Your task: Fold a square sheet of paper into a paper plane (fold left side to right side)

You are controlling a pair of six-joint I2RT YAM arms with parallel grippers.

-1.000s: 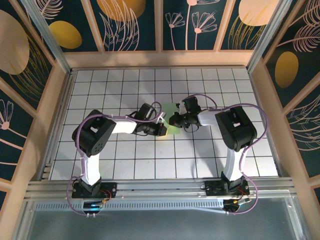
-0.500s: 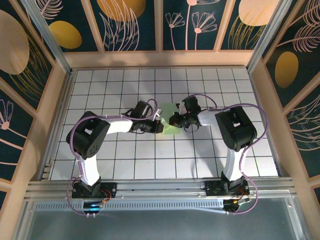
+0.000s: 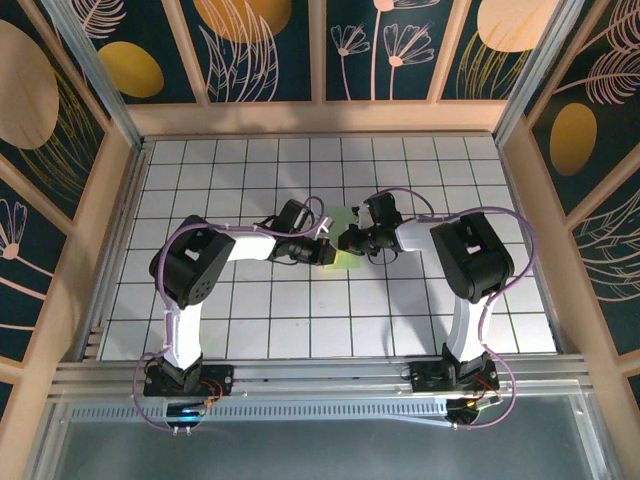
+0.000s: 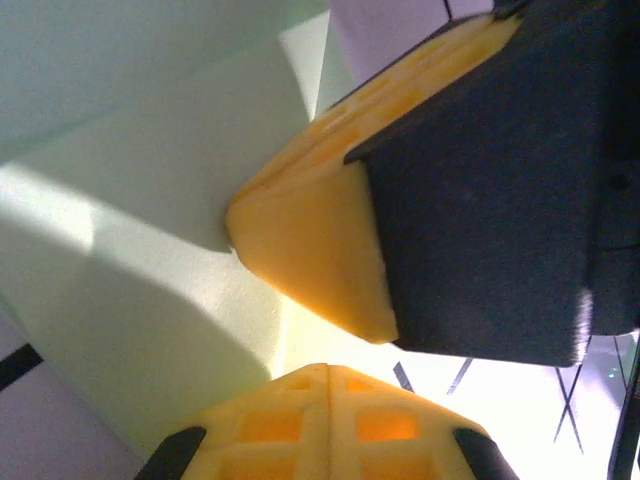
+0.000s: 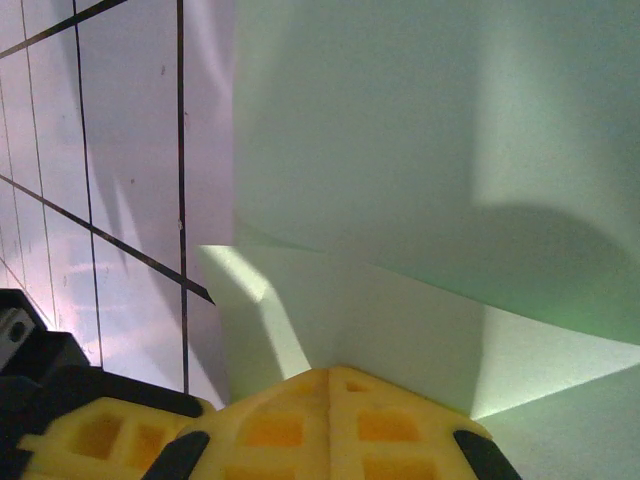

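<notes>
The square sheet of paper (image 3: 343,216) is pale green and lies partly folded at the table's middle, one layer raised over another (image 5: 400,140). Both grippers meet on top of it. My left gripper (image 3: 326,250) is shut, its yellow tips (image 4: 330,372) pressed together against the sheet (image 4: 150,260). My right gripper (image 3: 351,240) is shut too, its closed tips (image 5: 328,374) resting on the lower layer (image 5: 350,310). The right gripper's yellow fingertip (image 4: 310,250) sits just ahead of the left one. Nothing is pinched between either pair of fingers. The arms hide most of the sheet from above.
The table is white grid tiles (image 3: 250,170) with black lines, walled by a wooden frame (image 3: 310,118). An aluminium rail (image 3: 320,375) runs along the near edge by the arm bases. The left gripper's fingers (image 5: 80,430) crowd the right wrist view's lower left corner.
The left arm's elbow swung out to the left and came back, and its gripper edged a little towards the table's far side. The right arm stayed put. Both grippers stayed shut.
</notes>
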